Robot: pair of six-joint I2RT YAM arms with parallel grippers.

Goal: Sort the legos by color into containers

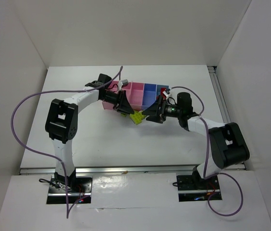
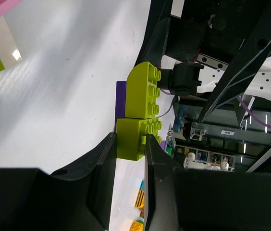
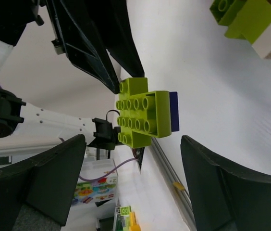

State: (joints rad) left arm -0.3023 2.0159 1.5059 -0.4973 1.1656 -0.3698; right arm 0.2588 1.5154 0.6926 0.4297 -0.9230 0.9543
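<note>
White tabletop (image 1: 78, 120) with pink-and-blue containers (image 1: 147, 94) | left gripper (image 2: 129, 144): clamped on yellow-green legos (image 2: 142, 94) | right gripper (image 3: 131, 142): jaws wide apart, empty

White table (image 1: 102, 144), plain white walls (image 1: 140, 29) on three sides, metal rail (image 1: 135, 168) along near edge

Dark blue brick (image 3: 174, 111) mostly hidden behind yellow-green bricks (image 3: 140, 113). Containers (image 1: 136, 96) partly covered by left gripper (image 1: 124, 109); contents too small to tell overhead. Green-and-white bricks (image 3: 251, 24) cut by right wrist view's top edge.
</note>
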